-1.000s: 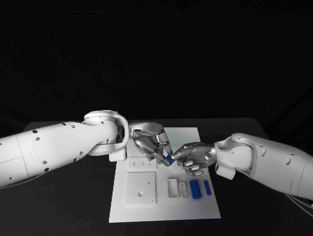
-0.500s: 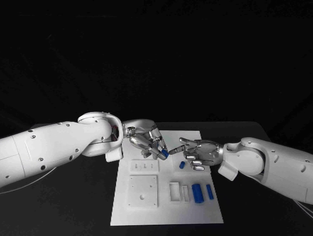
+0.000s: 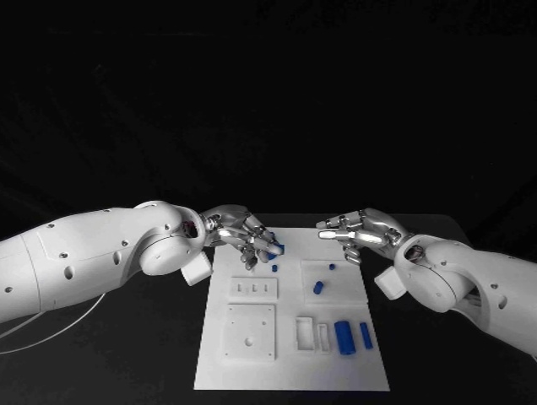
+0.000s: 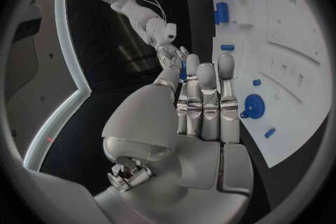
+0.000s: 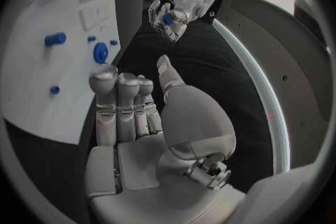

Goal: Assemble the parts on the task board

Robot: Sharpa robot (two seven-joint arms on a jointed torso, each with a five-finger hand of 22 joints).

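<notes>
Head view shows the white board (image 3: pixel 290 337) lying on the black tabletop (image 3: pixel 427 337), with blue parts (image 3: pixel 343 334) resting on its right side and a short one (image 3: pixel 320 287) nearer its middle. Over the board's far left corner the left hand (image 3: pixel 246 239) pinches a small blue part (image 3: pixel 277 250) in its fingertips. At the far right corner the right hand (image 3: pixel 359 229) hovers with its fingers apart, holding nothing.
</notes>
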